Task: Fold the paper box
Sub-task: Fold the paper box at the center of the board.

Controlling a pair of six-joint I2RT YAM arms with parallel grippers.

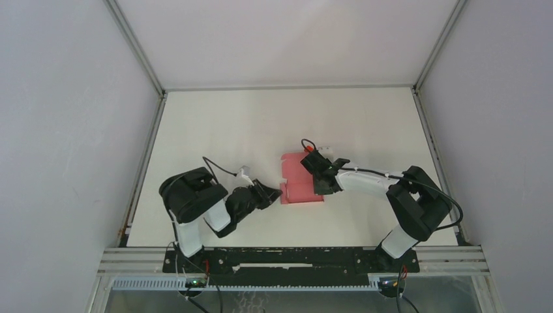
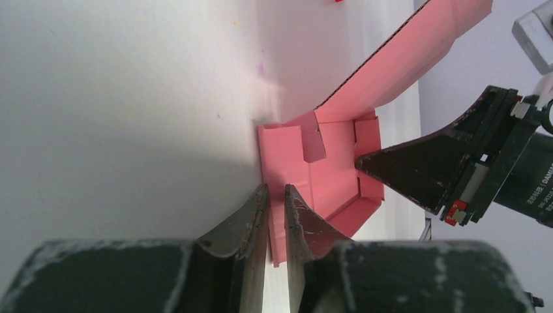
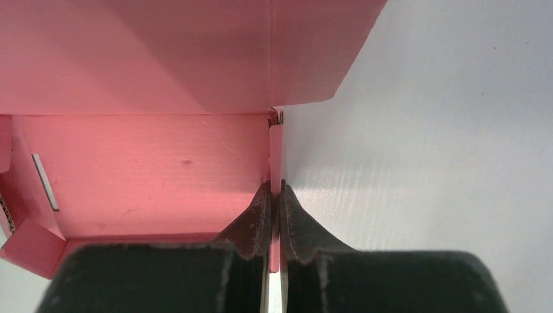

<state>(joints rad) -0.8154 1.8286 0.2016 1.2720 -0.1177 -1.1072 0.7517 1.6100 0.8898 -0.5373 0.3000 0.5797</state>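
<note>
Cardboard this thin looks light and springy, stiff only along its scored creases, so the paper box (image 1: pixel 301 184) is best taken by an upright side wall close to a fold and never squeezed hard. It sits half formed in the middle of the table (image 1: pixel 248 124), between the arms. The left gripper (image 2: pixel 276 195) pinches its left wall edge-on, and the right gripper (image 3: pixel 274 192) is pressed together on the opposite wall.
</note>
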